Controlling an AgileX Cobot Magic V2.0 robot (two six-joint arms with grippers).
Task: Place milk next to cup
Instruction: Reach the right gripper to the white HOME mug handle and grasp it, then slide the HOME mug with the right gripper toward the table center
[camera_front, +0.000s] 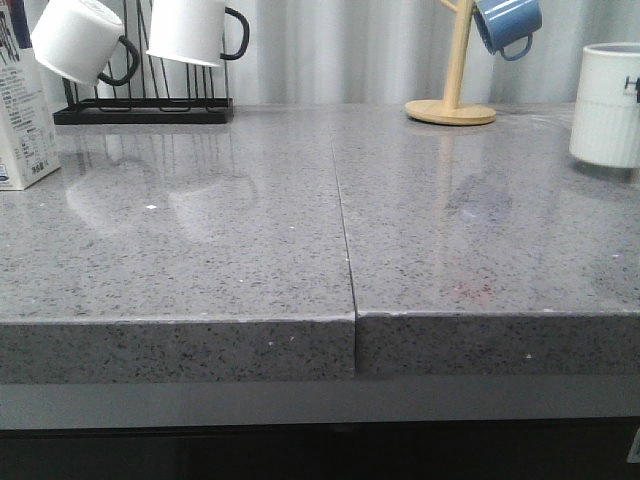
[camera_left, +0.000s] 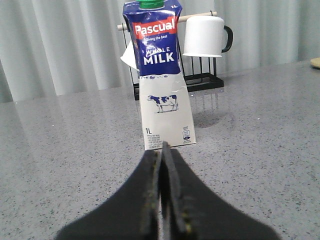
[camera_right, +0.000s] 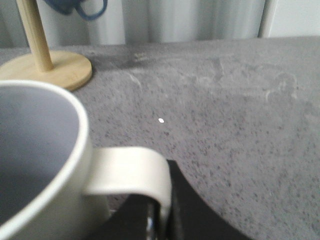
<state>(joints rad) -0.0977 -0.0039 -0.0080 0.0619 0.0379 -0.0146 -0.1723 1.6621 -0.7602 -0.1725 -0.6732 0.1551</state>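
The tall white, blue-topped milk carton (camera_left: 163, 80) stands at the table's (camera_front: 300, 230) nine o'clock edge, untouched before the closed, empty left hand (camera_left: 164, 150). The large white ribbed mug (camera_front: 607, 105) sits at three o'clock, its handle (camera_right: 131, 172) seemingly pinched by the right hand (camera_right: 160, 212), perhaps to steady it.

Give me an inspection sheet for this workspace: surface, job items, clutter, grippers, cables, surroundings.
Surface: grey speckled countertop in two slabs, a seam between them.
Job's things: milk carton upright at far left; white ribbed cup at far right, well apart from it.
Clutter: two white mugs with black handles on a black wire rack; blue mug on a wooden mug tree.
Grippers: left gripper shut, empty, facing the carton; right gripper clamped on the cup's handle.
Cables: nothing seen.
Surroundings: pale curtain behind.
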